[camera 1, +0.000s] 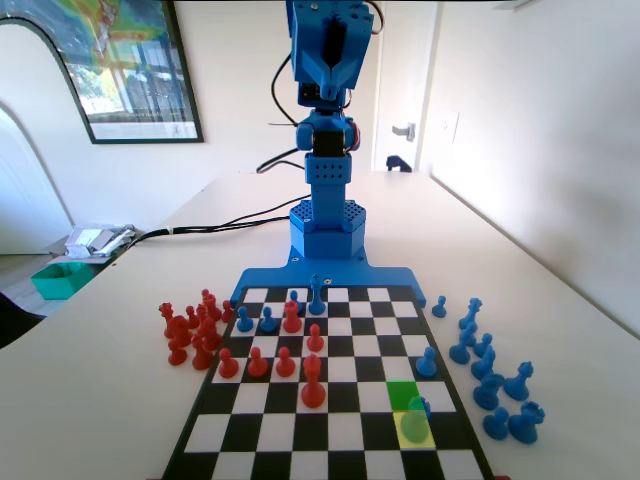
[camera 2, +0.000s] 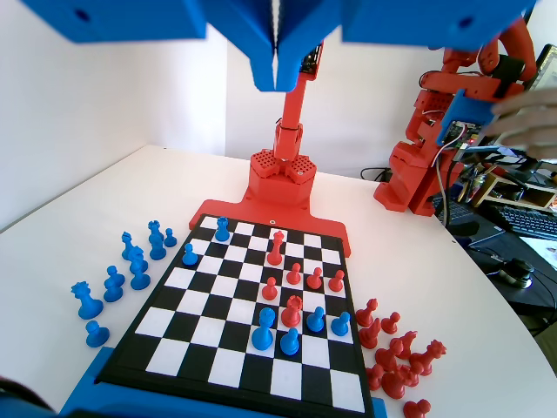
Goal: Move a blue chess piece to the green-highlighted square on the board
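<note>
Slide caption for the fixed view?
Blue chess piece on yellow square beside the green-highlighted square; gripper raised high.

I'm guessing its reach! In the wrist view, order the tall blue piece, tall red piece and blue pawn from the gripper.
From the gripper:
1. tall blue piece, board's near end.
2. tall red piece, middle.
3. blue pawn, far left.

- Blue pieces on the board below the claw: six.
- Red pieces on the board: six.
- Blue pieces on the tabletop, left of the claw in the wrist view: about ten.
- Red pieces on the tabletop, right of the claw: too bunched to count.
- Highlighted squares: one green square, one yellow square.
</note>
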You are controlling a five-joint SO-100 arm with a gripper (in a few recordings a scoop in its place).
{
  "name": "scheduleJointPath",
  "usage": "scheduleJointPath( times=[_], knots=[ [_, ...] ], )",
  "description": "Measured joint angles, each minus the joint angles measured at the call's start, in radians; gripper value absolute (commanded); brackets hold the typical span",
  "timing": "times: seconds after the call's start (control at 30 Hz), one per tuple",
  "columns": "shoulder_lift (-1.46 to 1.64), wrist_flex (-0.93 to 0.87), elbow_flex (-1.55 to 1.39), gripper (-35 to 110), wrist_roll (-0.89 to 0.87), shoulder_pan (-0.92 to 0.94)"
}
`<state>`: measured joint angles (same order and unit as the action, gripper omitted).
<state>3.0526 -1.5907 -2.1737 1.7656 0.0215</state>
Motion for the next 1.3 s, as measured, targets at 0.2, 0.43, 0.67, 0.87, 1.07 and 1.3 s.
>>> scheduleJointPath(
  times=[0.2,0.43,0.67,0.87,1.07,1.3],
  knots=[
    [0.0,0.0,0.0,1,0.0,0.0],
    [0.0,0.0,0.0,1,0.0,0.0],
    [0.0,0.0,0.0,1,0.0,-0.015],
    [0.0,0.0,0.0,1,0.0,-0.006],
    [0.0,0.0,0.0,1,0.0,-0.006],
    [0.0,0.0,0.0,1,0.0,0.002]
  ],
)
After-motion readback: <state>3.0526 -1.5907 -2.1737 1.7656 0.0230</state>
